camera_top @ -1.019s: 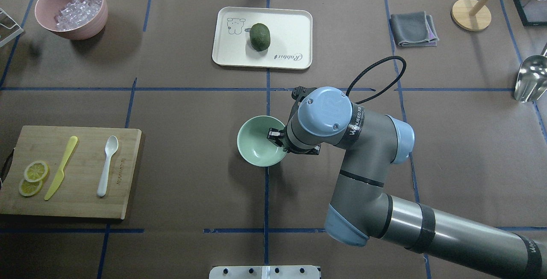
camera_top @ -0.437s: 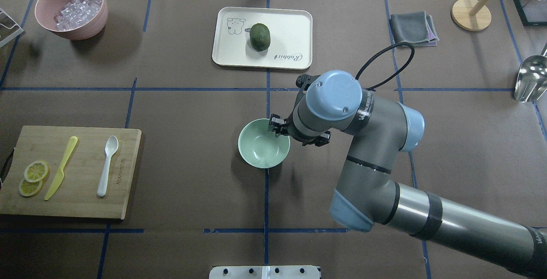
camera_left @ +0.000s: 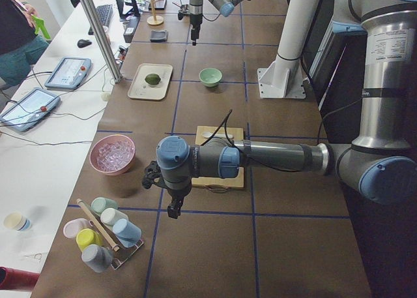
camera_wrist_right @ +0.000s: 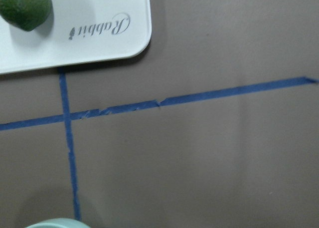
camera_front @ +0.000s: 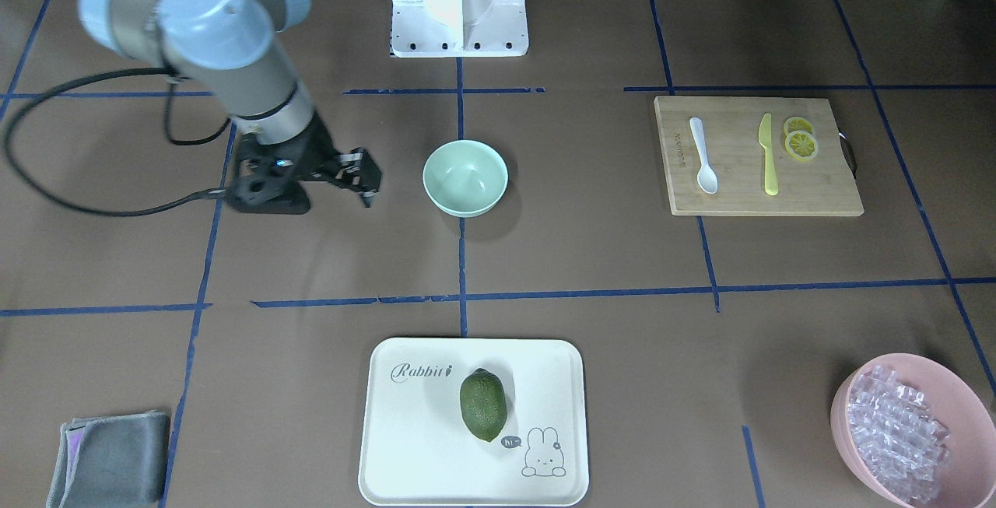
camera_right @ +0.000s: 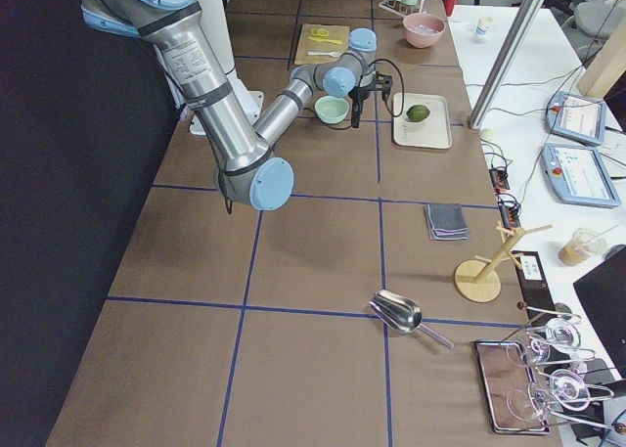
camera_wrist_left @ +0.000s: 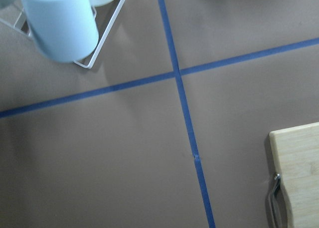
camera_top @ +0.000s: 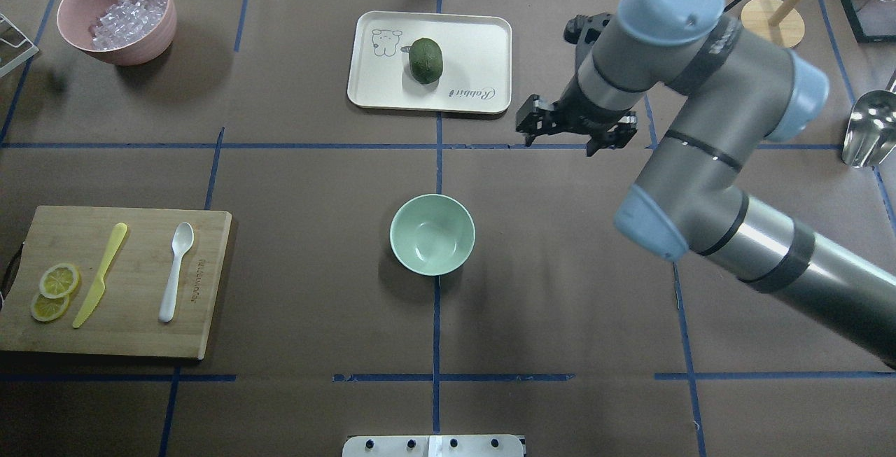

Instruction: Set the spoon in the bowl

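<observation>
Lying flat on the bamboo cutting board [camera_top: 140,327], at the near left of the table [camera_top: 315,163]: one spoon [camera_top: 175,271], small, white plastic, with a short straight handle and an oval scoop at its far end. Nothing touches it. To its left on the same board are a yellow knife [camera_top: 100,275], apart from it, and two lemon slices [camera_top: 52,291], overlapping.

Right gripper [camera_top: 570,138]: jaws spread wide and holding nothing. It hangs above bare table to the right of the tray's near right corner, well apart from the spoon and far-right of the bowl.

Left gripper [camera_left: 171,205]: points down above the table just beyond the board's left end. It appears only in the side view, so how far it is open cannot be told. Its wrist camera shows crossed blue tape lines, a corner of the board and a pale blue cup [camera_wrist_left: 60,23].

Containers:
- Bowl [camera_top: 432,234]: small, round, pale mint green, smooth, upright at the table's centre, with nothing in it.
- Pink bowl [camera_top: 115,51]: larger, at the far left corner, filled with clear ice-like pieces [camera_top: 129,12].
- Tray [camera_top: 479,44]: cream, with a rabbit print, far centre, carrying one dark green fruit [camera_top: 425,59].
</observation>
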Robot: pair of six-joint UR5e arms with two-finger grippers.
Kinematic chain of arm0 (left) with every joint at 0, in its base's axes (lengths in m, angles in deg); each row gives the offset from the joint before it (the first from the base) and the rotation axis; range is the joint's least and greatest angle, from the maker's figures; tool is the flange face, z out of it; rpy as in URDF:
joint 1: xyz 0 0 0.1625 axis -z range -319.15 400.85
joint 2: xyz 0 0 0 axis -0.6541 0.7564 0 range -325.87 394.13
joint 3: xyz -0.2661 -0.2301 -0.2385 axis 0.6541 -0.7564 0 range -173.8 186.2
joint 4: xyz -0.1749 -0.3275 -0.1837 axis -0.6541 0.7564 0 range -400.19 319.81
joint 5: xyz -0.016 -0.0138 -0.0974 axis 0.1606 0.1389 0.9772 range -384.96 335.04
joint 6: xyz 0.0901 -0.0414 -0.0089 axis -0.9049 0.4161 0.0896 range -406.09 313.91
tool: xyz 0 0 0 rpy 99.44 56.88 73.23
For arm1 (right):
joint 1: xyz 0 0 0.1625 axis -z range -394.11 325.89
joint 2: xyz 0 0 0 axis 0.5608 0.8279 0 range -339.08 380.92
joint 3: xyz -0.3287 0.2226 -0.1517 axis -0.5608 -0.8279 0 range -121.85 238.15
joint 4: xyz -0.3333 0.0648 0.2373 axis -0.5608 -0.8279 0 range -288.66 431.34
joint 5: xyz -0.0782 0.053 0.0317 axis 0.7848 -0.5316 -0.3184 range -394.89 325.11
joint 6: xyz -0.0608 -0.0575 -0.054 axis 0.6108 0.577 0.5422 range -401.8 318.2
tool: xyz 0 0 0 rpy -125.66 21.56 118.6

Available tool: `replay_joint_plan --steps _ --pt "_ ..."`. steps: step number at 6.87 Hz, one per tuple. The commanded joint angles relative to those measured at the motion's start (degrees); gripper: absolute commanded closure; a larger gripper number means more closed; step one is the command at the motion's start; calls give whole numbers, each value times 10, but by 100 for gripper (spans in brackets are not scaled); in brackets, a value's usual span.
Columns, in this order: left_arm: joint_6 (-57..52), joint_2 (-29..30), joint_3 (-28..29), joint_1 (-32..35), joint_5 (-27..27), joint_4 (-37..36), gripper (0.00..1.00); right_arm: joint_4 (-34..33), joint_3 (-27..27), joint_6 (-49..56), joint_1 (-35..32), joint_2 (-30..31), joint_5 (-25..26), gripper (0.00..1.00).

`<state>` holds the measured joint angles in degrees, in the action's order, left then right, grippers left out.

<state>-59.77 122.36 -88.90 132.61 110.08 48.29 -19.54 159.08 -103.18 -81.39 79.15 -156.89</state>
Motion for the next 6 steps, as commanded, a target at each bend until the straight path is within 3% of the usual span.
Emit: replay_joint_plan --steps 1,4,6 --pt "15 28 7 -8 1 -9 0 -17 9 244 -136 90 -79 0" --pt "33 28 20 -11 7 0 0 -15 10 621 -296 257 -104 0" --pt "34 34 -9 -18 8 0 0 -10 9 710 -382 372 -120 0"
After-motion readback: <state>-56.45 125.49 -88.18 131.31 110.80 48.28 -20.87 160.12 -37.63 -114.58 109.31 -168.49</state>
